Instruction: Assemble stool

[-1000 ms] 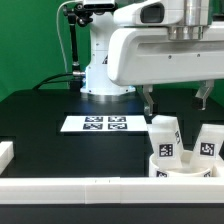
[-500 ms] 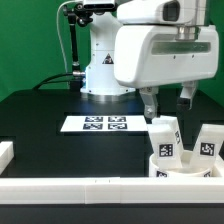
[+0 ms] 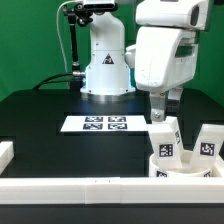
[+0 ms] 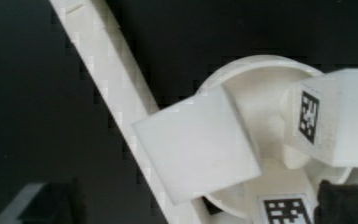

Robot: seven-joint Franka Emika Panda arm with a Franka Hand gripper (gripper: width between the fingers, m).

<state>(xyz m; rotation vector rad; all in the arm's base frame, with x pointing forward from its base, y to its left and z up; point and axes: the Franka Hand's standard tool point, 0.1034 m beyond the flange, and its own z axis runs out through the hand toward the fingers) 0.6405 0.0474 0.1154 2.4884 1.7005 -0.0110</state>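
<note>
standing blocky white plastic legs (image 3: 165, 137) on round seat (image 3: 186, 171).

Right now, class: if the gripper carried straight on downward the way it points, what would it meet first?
Probably the upright stool leg just under the gripper, standing on the round seat; depth is uncertain.

Legs (image 3: 165, 137) on seat (image 3: 185, 173), beside rail (image 3: 100, 189).
</note>
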